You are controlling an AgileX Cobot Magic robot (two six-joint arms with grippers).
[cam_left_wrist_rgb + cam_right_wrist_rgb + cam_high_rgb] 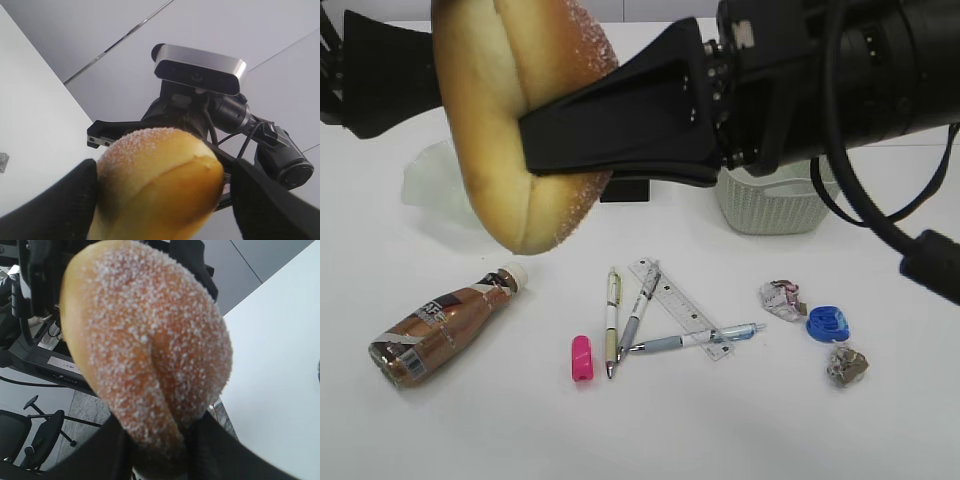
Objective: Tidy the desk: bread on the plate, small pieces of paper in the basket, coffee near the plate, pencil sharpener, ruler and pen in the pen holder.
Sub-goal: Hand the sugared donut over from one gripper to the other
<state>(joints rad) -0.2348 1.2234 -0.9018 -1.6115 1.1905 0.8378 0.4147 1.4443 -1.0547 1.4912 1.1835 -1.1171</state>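
My right gripper (535,150) is clamped on the bread (515,110), lifted clear w/ left gripper (160,200) spread wide around it, for moving to the plate (430,180).

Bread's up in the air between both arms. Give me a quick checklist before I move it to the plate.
1. Right gripper clamped on the bread: ok.
2. Left gripper clear of the bread: cannot tell; its fingers flank it.
3. Plate free to receive: cannot tell, mostly hidden behind the bread.
4. Coffee upright: not ok, it lies on its side.
5. Ruler in the pen holder: not ok, it lies on the table.
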